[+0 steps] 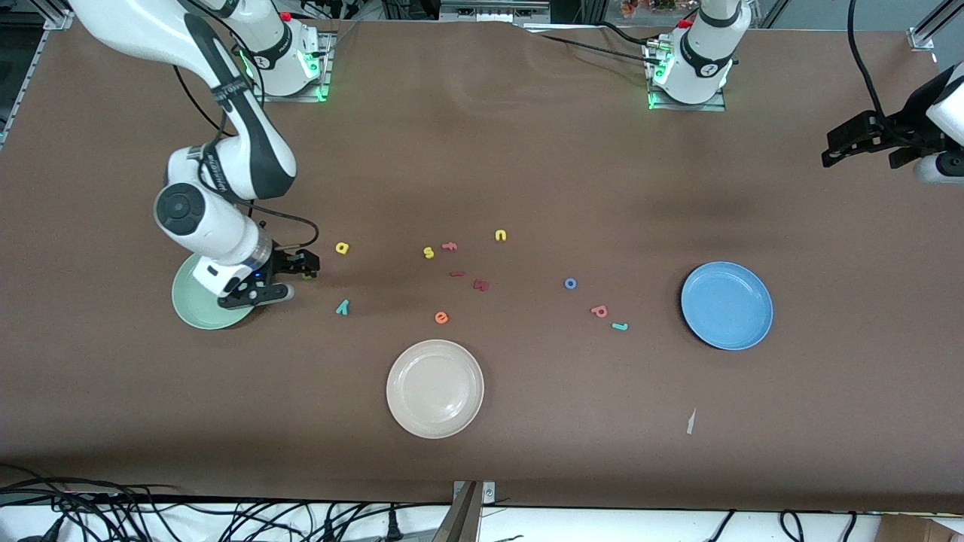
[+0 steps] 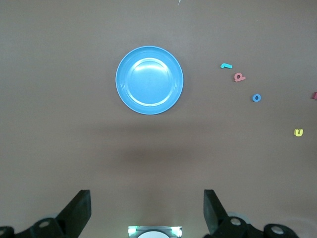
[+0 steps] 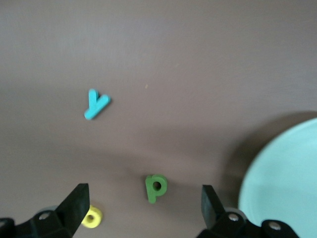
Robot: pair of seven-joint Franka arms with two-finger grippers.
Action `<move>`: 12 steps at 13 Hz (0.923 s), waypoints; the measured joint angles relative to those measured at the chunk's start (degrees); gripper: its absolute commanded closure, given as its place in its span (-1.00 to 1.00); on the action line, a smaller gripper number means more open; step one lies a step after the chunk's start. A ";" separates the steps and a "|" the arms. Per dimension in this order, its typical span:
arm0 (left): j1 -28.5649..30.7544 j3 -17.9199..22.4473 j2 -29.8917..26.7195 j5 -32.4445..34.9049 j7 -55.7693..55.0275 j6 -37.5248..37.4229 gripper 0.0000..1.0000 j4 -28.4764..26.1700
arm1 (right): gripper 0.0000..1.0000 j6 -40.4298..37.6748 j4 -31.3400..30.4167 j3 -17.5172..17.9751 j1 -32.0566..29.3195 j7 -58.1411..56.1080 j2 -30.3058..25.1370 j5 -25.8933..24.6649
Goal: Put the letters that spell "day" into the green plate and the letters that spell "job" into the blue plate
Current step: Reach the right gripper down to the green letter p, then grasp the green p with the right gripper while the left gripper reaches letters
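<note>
My right gripper (image 1: pixel 300 275) hangs open beside the green plate (image 1: pixel 197 310), low over the olive-green "d" (image 3: pixel 156 187). The "d" lies flat between the open fingers, touching neither. The yellow "a" (image 3: pixel 92 217) lies by one finger (image 3: pixel 78 201), and the teal "y" (image 3: pixel 96 104) is a little farther off. The green plate (image 3: pixel 285 181) holds nothing that I can see. The blue plate (image 1: pixel 727 305) is bare, with the blue "o" (image 1: pixel 570 284), pink "b" (image 1: pixel 599 310) and teal "j" (image 1: pixel 620 326) on the table beside it. My left gripper (image 1: pixel 834 149) waits open, high over the left arm's end of the table.
A cream-white plate (image 1: pixel 434 388) sits nearer the front camera, mid-table. Between the two letter groups lie a yellow "s" (image 1: pixel 428 253), a yellow "n" (image 1: pixel 501 235), an orange "e" (image 1: pixel 441 318) and dark red pieces (image 1: pixel 480 284). A scrap of paper (image 1: pixel 690 421) lies near the front edge.
</note>
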 measured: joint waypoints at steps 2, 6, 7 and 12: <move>0.00 0.00 0.00 0.00 0.00 0.00 -1.00 0.00 | -1.00 3.60 -2.66 -0.06 -0.05 -5.96 1.13 0.00; -0.13 -0.14 0.01 0.00 0.00 0.00 -1.00 0.00 | -0.91 6.58 -4.32 -0.09 -0.08 -11.41 1.62 0.00; -0.41 -0.28 0.08 0.00 0.00 0.00 -1.00 0.00 | -0.87 7.33 -4.57 -0.15 -0.14 -12.36 2.08 0.00; -3.84 -0.91 5.00 -0.06 -0.37 2.34 -1.00 2.81 | -0.52 8.24 -4.61 -0.42 -0.45 -14.06 3.41 0.00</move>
